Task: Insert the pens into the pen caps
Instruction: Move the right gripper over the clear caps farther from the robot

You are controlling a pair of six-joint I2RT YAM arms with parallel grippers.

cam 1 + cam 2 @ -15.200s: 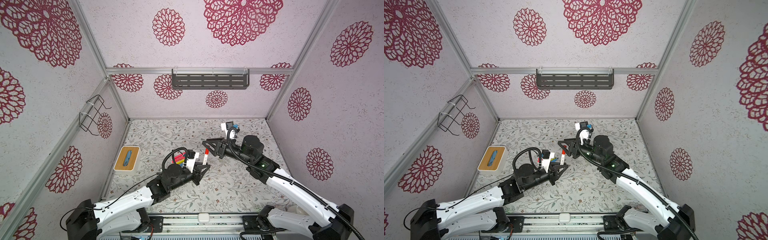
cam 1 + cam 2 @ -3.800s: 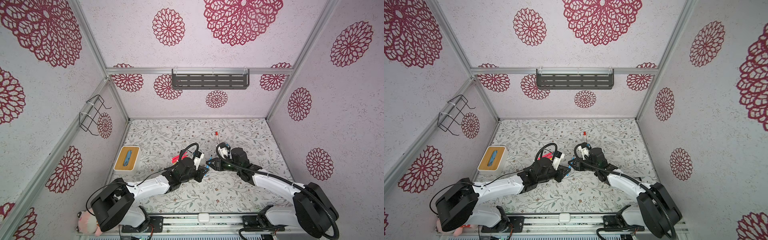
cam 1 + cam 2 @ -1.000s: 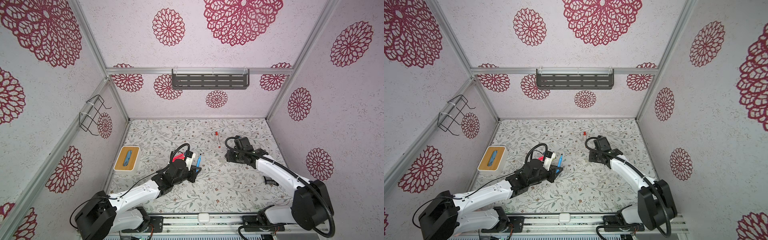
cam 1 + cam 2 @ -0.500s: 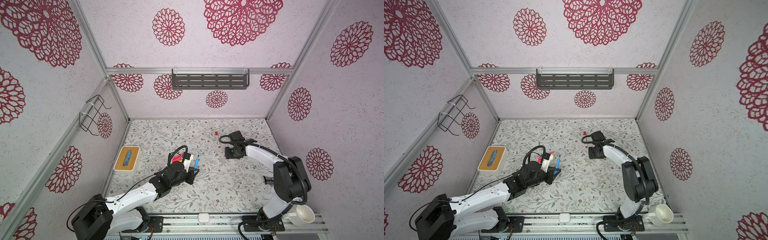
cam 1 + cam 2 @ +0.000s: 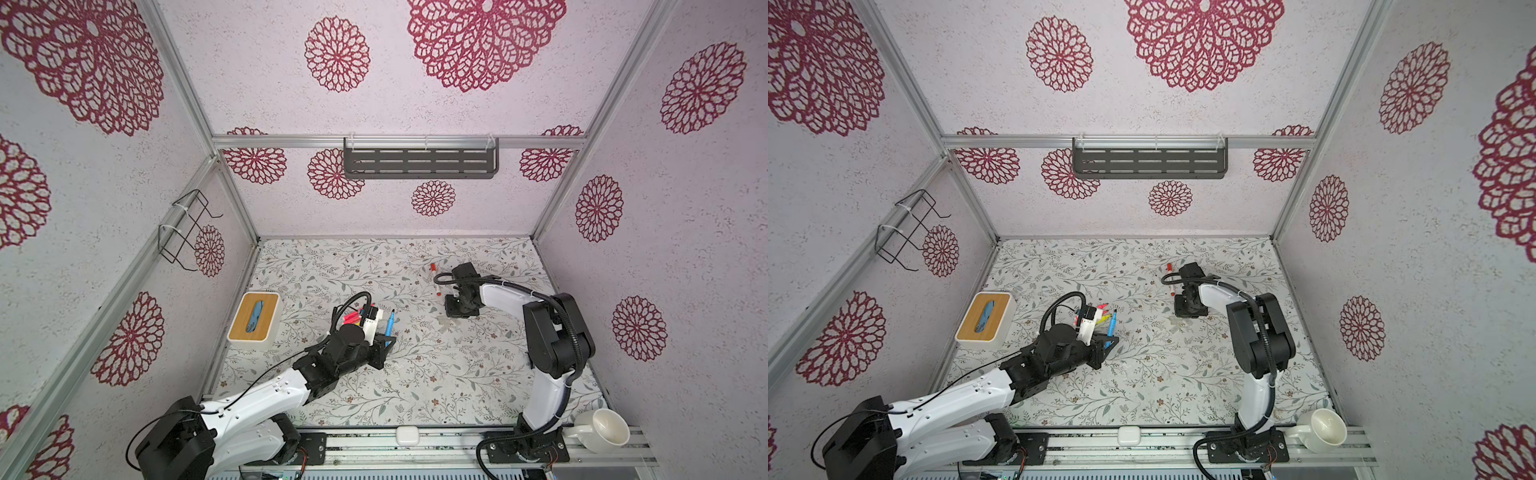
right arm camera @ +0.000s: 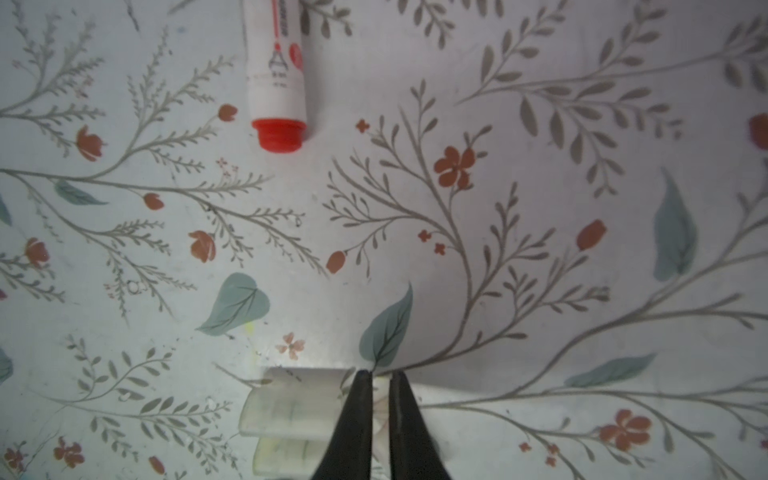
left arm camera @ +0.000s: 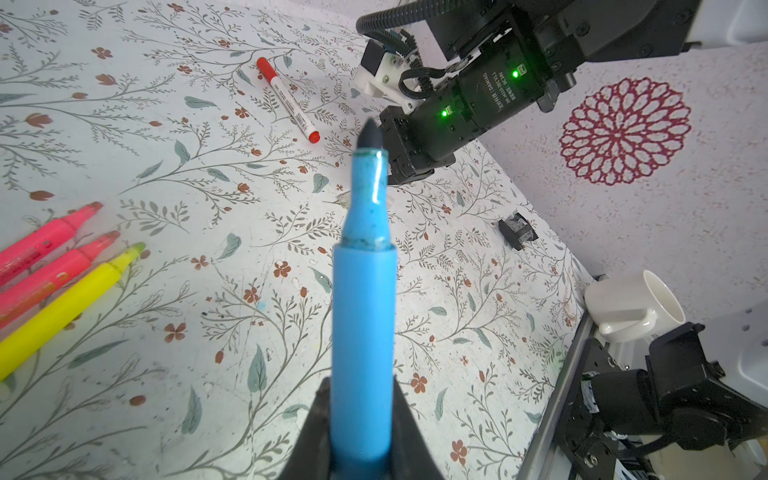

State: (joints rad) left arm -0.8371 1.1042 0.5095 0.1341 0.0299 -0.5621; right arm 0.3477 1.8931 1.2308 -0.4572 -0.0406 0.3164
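Observation:
My left gripper (image 7: 360,436) is shut on a blue pen (image 7: 362,316) whose bare dark tip points toward the right arm; both show in both top views, the left gripper (image 5: 384,344) and the blue pen (image 5: 389,325). Two clear pen caps (image 6: 291,405) lie side by side on the mat. My right gripper (image 6: 380,415) points straight down with its jaws shut over one end of them; whether it pinches a cap I cannot tell. In a top view the right gripper (image 5: 457,312) stands over the pen caps (image 5: 444,323). A white pen with red ends (image 5: 434,279) lies just behind. Pink pens (image 7: 41,243) and a yellow pen (image 7: 70,299) lie beside the left arm.
A wood-topped tissue box (image 5: 253,322) stands at the mat's left edge. A white cup (image 5: 602,428) lies on the front rail at the right. A small black block (image 7: 517,229) sits on the mat near the right wall. A wire rack (image 5: 187,232) hangs on the left wall.
The right gripper's jaws have closed from half open to shut over the clear caps, and that arm's elbow has swung in to the back left. The left arm holds the blue pen almost still.

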